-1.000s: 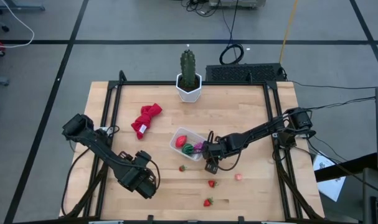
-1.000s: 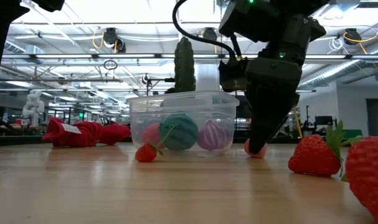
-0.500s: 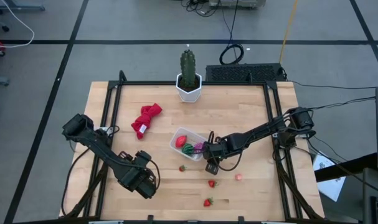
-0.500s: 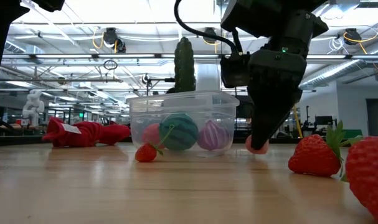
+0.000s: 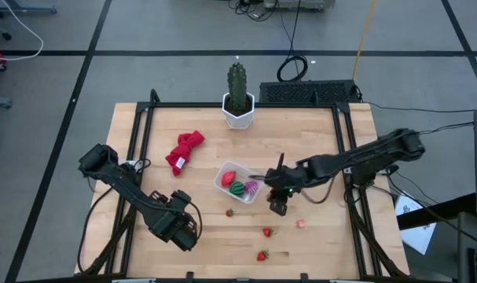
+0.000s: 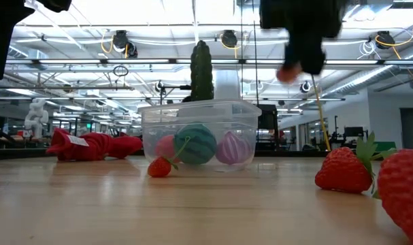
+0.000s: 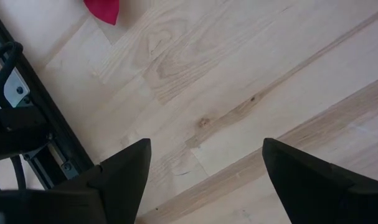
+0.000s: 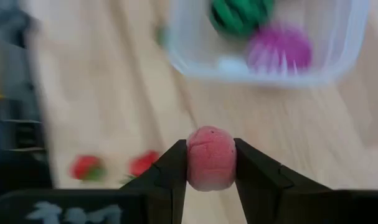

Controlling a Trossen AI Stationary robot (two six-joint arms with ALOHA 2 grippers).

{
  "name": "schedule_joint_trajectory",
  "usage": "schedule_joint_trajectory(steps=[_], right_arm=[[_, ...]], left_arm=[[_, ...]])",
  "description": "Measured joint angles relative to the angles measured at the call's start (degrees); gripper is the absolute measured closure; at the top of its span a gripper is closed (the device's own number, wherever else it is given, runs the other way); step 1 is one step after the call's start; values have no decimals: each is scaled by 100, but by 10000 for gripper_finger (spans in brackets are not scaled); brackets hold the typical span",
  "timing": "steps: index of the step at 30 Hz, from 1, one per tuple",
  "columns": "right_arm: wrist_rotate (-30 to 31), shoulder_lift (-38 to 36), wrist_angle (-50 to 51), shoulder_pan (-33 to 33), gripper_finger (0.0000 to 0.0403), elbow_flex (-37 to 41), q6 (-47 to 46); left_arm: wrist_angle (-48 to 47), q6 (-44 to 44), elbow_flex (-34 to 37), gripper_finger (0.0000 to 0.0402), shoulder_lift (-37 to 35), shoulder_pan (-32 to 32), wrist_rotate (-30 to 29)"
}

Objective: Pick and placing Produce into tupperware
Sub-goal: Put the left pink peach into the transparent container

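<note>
Right gripper (image 8: pixel 211 163) is clamped on a pink bit (image 8: pixel 211 158) above the table, beside the tupperware (image 5: pixel 222 180); left gripper (image 7: pixel 204 180) sits released near the table's front-left corner.

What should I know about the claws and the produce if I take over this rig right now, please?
Right claw: shut on a pink piece, lifted off the table beside the tupperware.
Left claw: open, empty, waiting at the table's near-left.
Done: green striped ball, red oval and purple ball in the tub.
Left: drop the pink piece in; strawberries and another pink bit remain on the table.
</note>
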State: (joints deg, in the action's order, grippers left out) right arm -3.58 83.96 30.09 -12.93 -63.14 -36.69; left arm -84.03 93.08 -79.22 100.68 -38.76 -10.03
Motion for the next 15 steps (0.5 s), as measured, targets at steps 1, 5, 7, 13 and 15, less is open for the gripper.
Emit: schedule_joint_trajectory(steps=[1,5,7,13,15], right_arm=[[3,-94,-10,16,299,-103,99],[-23,-89,24,142,300,-698,585],[-115,75,76,233,300,-1107,878],[-134,1016,1286,531,300,-2472,1702],[-121,1337,1694,656,299,-2778,1863]], left_arm=[[-2,0,0,91,0,0,-13],[-64,-2,0,91,0,13,-48],[-138,4,0,92,0,11,-48],[-495,166,0,92,0,11,103],[-596,218,0,91,0,11,168]])
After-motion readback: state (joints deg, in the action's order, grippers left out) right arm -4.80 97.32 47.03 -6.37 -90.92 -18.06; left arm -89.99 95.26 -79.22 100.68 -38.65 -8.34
